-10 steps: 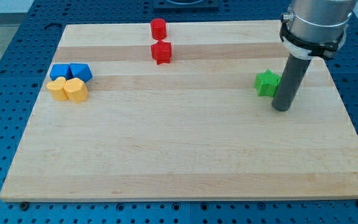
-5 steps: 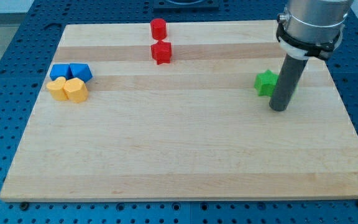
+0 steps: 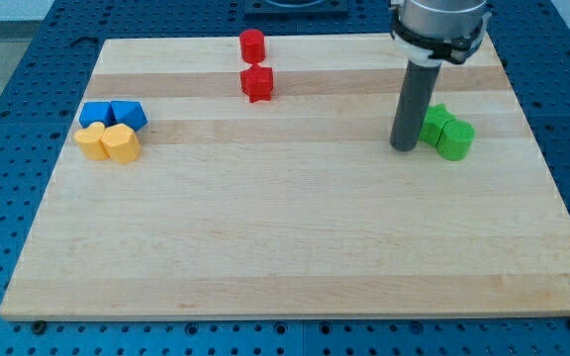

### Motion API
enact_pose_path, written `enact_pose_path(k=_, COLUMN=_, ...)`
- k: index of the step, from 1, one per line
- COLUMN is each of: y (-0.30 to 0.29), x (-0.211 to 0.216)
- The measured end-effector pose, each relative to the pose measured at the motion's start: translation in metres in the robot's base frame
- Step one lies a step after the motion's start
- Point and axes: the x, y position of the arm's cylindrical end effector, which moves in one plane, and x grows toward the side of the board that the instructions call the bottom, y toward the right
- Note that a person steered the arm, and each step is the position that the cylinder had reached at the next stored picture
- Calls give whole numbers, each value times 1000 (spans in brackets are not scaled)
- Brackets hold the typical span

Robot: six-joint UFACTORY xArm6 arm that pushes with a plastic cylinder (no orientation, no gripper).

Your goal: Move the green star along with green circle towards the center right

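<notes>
You find the green star (image 3: 434, 125) and green circle (image 3: 454, 139) touching near the worktop's right edge, about mid-height. My tip (image 3: 402, 147), a bare rod without jaws, sits just left of them. Little seems left.

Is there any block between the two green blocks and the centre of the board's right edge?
No. My tip is just left of the green star, which touches the green circle. No block lies between them and the wooden board's right edge.
</notes>
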Motion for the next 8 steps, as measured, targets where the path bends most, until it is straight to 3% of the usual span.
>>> enact_pose_path(k=1, y=-33, x=9)
enact_pose_path(k=3, y=-39, x=-45)
enact_pose_path(k=8, y=55, x=-46)
